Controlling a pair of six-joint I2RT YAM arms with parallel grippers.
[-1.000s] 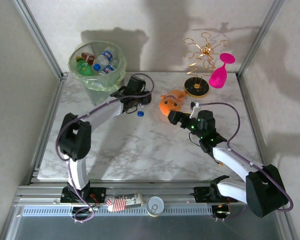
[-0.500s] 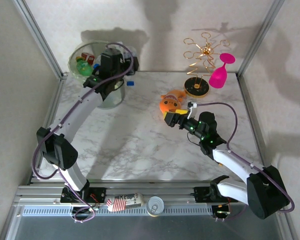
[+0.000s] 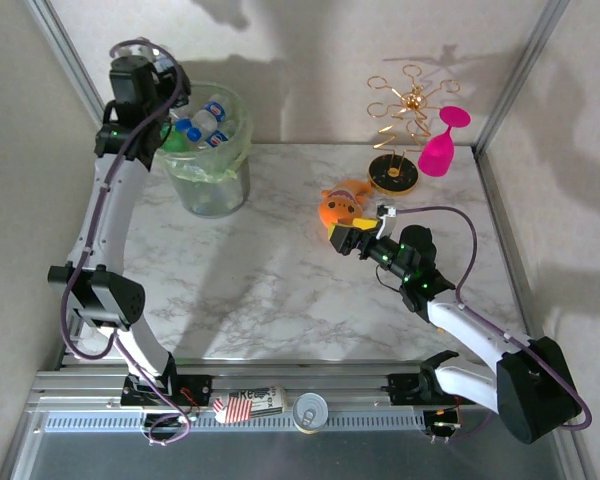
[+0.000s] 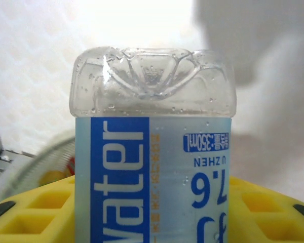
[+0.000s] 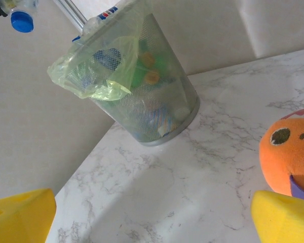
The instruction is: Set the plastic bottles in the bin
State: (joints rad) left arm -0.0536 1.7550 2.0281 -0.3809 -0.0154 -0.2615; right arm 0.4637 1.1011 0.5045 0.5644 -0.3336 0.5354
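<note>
Top external: left gripper (image 3: 152, 92) is hanging high over the far-left rim of the bin (image 3: 210, 185), clamping a clear blue-labelled bottle (image 4: 152, 167). Bin is standing at the far-left corner of the white marbled table (image 3: 270, 300), pale walls (image 3: 310, 70) behind. Right gripper (image 3: 342, 240) is gaping wide and empty beside the orange fish toy (image 3: 342, 207).

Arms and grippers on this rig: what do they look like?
Left arm and right arm match. Both have white link shells, black joint housings, a loose purple cable running along each, and green lights near the wrist. The fingers are blocky yellow plastic with square grid recesses.
</note>
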